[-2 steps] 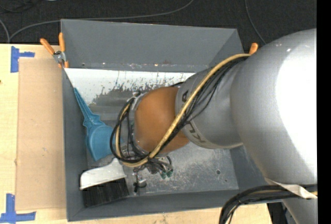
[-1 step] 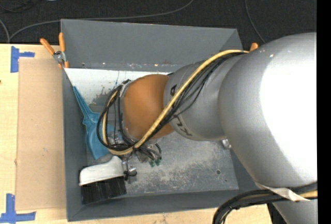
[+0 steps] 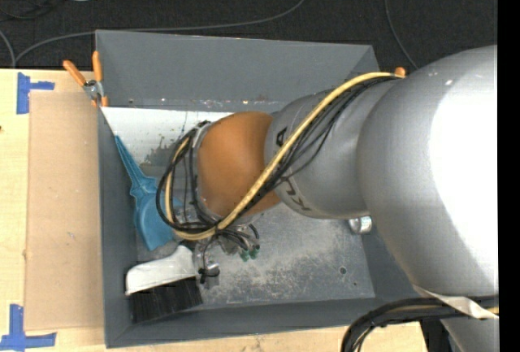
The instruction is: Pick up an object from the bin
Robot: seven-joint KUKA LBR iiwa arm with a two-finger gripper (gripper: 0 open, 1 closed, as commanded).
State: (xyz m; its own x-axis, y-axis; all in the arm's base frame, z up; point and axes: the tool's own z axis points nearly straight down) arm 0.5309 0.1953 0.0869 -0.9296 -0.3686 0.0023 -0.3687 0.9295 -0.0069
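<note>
So the gripper [image 3: 209,270] is down low in the bin [image 3: 236,74], near the front wall. Most of it is tucked under the arm's [image 3: 422,171] orange cover [image 3: 231,159] and a loop of black and yellow cables [image 3: 183,204]. Honestly I can't tell if it's spread wide, pinched narrow or gripping anything, since the business end is just a small dark bit poking out under the wiring.

Closest thing to it is a brush [image 3: 162,289] with a white handle and black bristles. It lies flat just to the view's left of the gripper and a touch nearer the front wall. The handle end comes right up to the gripper's tip, and I can't say whether they touch or are only side by side.

Further back from the gripper on that same left side there's a blue scoop [image 3: 146,208], leaning along the bin's left wall with its narrow end pointing to the back corner.

Well off on the gripper's other side sits a small silver piece [image 3: 361,223], half under the arm. Too small for me to tell what it is.
</note>
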